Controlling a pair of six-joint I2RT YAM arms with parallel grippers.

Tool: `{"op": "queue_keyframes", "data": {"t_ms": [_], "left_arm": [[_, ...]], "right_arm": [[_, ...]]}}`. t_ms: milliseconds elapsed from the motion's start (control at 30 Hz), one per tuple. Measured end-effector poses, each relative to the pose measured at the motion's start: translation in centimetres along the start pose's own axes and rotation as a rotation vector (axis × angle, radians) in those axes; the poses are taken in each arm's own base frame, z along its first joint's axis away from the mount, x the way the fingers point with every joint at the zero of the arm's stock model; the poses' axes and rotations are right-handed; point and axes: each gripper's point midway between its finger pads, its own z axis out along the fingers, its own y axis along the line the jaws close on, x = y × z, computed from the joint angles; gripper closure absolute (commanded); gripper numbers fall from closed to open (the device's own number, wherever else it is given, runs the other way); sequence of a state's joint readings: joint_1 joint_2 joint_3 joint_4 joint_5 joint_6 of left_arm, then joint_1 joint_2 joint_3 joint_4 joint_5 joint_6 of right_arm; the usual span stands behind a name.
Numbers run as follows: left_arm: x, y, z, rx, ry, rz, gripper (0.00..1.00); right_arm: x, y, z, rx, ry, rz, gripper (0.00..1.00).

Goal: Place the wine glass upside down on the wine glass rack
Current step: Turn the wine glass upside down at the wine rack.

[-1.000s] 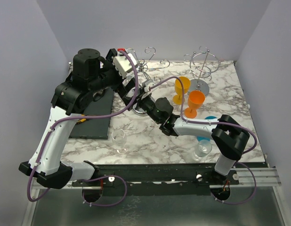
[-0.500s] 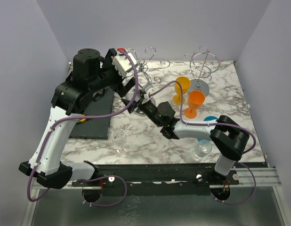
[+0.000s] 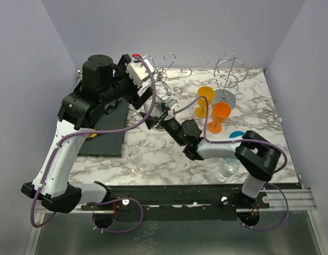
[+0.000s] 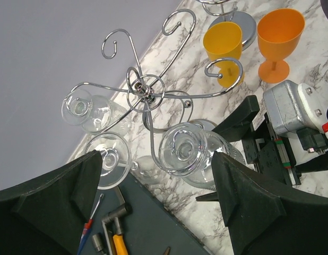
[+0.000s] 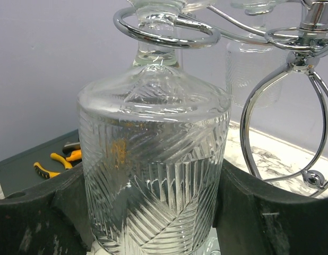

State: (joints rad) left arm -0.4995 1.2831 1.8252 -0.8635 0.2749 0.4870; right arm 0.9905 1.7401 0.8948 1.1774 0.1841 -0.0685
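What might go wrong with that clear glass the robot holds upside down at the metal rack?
The wine glass sits in the right gripper with its stem in the rack's hook. If the foot is not seated when the gripper opens, the glass could drop and break. Backing out carelessly might also tug the hook and shake the other hanging glasses.
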Motion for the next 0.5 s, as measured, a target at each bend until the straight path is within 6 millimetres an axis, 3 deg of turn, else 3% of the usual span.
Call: {"op": "queue_keyframes", "data": {"t_ms": [267,500], "left_arm": [[0.05,0.1,-0.01,-0.006,0.003,0.0,0.09],[0.06,0.12,-0.02,-0.007,0.004,0.0,0.09]], "right_arm": [[0.28,-0.2,-0.22,0.015,-0.011,0.017,0.09],[-0.07,-0.25,-0.26,0.021,-0.025,0.025,0.05]]}}
